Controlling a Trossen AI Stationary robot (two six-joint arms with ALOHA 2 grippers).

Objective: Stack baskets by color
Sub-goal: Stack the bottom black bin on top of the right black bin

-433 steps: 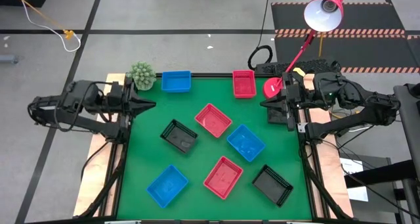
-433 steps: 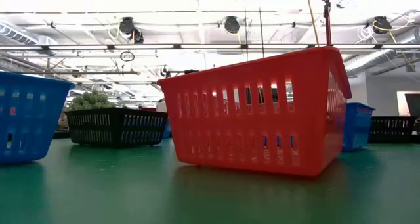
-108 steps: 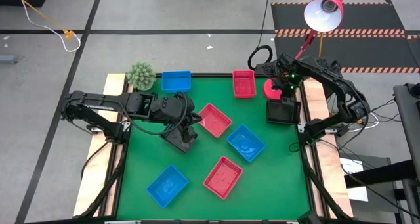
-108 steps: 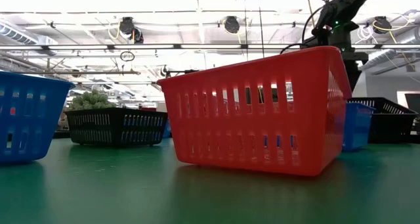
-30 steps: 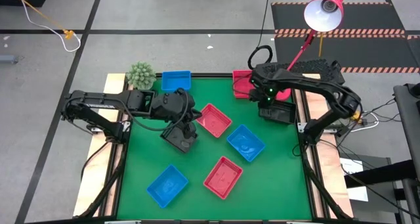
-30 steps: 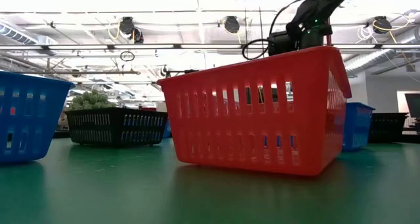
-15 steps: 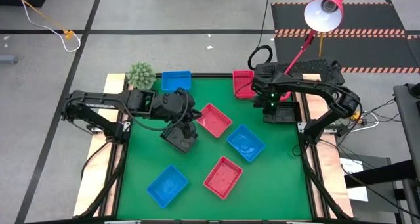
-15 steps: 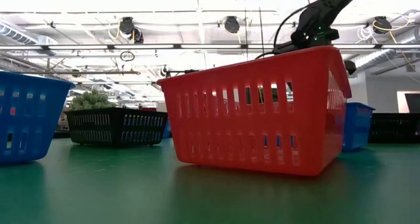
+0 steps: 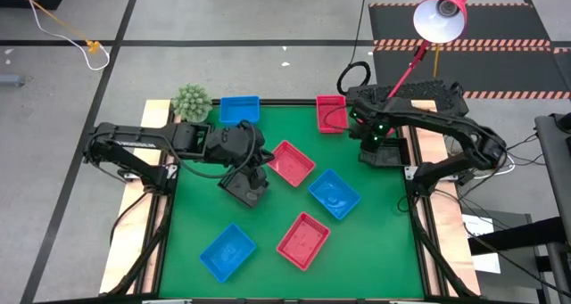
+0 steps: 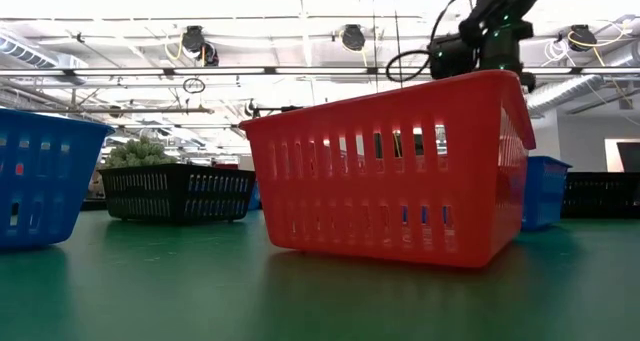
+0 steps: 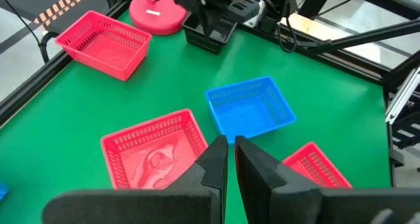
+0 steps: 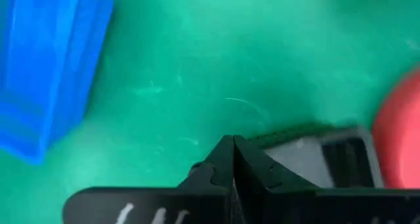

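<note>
Several baskets lie on the green table (image 9: pixel 285 215). Blue ones: (image 9: pixel 239 110), (image 9: pixel 335 193), (image 9: pixel 227 251). Red ones: (image 9: pixel 331 113), (image 9: pixel 290 163), (image 9: pixel 304 240). A black basket (image 9: pixel 245 188) rests on its base left of centre. My left gripper (image 11: pixel 231 148) hangs shut high above it (image 9: pixel 252 166), holding nothing. A second black basket (image 9: pixel 385 155) sits at the right edge. My right gripper (image 12: pixel 232 145) points down, shut, beside that basket's near corner (image 12: pixel 308 152). My right gripper's shut fingertips stand right by the rim (image 12: pixel 275 140) of the right black basket, coming from above. Whether they touch it I cannot tell. The basket lies flat on the table.
A round red lamp base (image 9: pixel 368 119) stands just beyond the right black basket, and its lamp head (image 9: pixel 440 14) is off the table. A green plant ball (image 9: pixel 193 102) sits at the far left corner. In the low view the near red basket (image 10: pixel 390 166) hides the right fingertips.
My right gripper, still shut, has gone a little toward the table's right edge, over the right black basket, and its wrist has rolled.
</note>
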